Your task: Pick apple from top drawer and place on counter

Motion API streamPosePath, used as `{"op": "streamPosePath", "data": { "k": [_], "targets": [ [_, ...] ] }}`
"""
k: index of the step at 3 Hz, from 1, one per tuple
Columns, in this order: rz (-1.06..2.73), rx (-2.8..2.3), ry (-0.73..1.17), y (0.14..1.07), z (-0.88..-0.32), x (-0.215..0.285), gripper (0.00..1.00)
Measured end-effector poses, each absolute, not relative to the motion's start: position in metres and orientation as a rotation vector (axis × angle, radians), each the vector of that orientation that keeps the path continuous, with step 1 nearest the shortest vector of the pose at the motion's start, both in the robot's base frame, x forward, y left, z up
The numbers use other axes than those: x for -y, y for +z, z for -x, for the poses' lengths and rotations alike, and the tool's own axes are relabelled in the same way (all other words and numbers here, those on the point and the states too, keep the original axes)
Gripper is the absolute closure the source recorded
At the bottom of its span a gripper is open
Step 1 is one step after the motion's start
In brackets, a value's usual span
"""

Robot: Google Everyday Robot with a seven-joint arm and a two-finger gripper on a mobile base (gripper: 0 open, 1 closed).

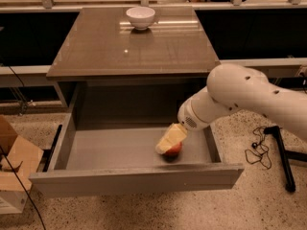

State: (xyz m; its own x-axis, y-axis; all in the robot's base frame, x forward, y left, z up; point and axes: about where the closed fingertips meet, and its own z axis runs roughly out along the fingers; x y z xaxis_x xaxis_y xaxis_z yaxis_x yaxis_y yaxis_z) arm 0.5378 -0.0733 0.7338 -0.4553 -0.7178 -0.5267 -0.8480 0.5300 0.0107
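The top drawer [110,150] is pulled open below the counter [134,47]. The red apple [174,150] lies on the drawer floor at the front right, mostly covered from above. My gripper [165,145], with pale yellow fingers, reaches down into the drawer from the right on the white arm [240,99] and sits right on top of the apple.
A white bowl [140,17] stands at the far edge of the counter. A cardboard box [12,162] sits on the floor at the left. A black stand leg and cable [276,147] lie on the floor at the right. A pale ledge with dark panels runs behind.
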Motion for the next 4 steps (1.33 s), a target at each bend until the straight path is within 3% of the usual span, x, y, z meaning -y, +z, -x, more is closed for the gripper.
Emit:
{"op": "streamPosePath", "data": {
  "k": [2, 4],
  "targets": [
    [1.080, -2.377, 0.577, 0.634, -0.547, 0.063, 0.00],
    [1.015, -2.424, 0.638, 0.618, -0.547, 0.060, 0.41]
  ]
}}
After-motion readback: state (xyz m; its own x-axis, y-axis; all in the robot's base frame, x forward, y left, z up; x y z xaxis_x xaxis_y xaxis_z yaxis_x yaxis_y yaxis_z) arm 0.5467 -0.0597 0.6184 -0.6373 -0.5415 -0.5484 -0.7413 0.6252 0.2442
